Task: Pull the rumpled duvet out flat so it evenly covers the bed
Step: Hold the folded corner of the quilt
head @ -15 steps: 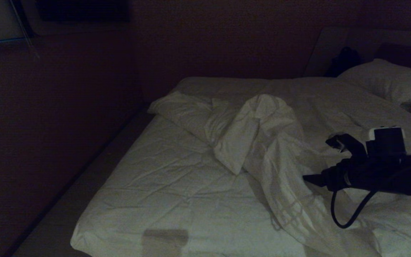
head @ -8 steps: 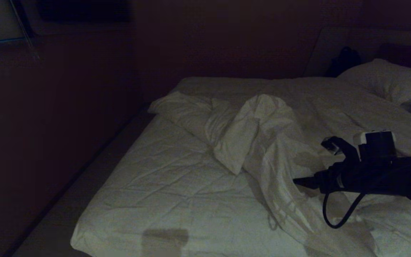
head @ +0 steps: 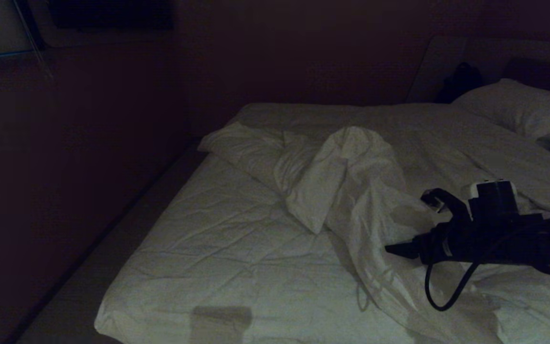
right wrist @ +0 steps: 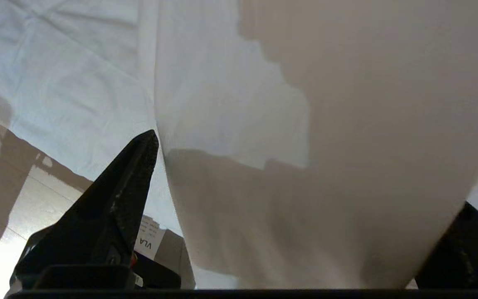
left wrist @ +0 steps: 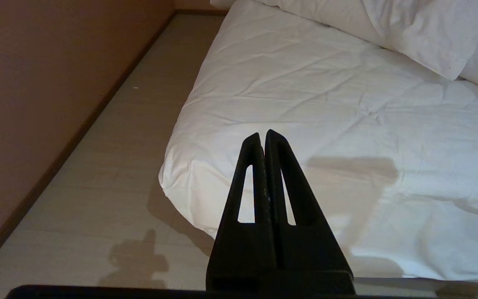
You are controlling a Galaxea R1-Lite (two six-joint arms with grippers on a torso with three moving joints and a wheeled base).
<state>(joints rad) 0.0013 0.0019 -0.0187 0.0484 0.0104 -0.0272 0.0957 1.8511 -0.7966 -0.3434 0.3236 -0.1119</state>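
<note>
Your right gripper (head: pixel 411 224) has slid leftward and lower, jaws wide, straddling a raised fold of the duvet (head: pixel 351 191) bunched mid-bed (head: pixel 217 248). Nothing is gripped yet; closing seems next.

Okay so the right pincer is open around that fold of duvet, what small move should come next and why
Probably close the right pincer on the fold. The right wrist view shows a thick hanging fold of the duvet between its wide-open fingers, and the duvet lies bunched in a ridge mid-bed, so a grip must come before any pull. The left pincer is shut, off the bed's corner.
</note>
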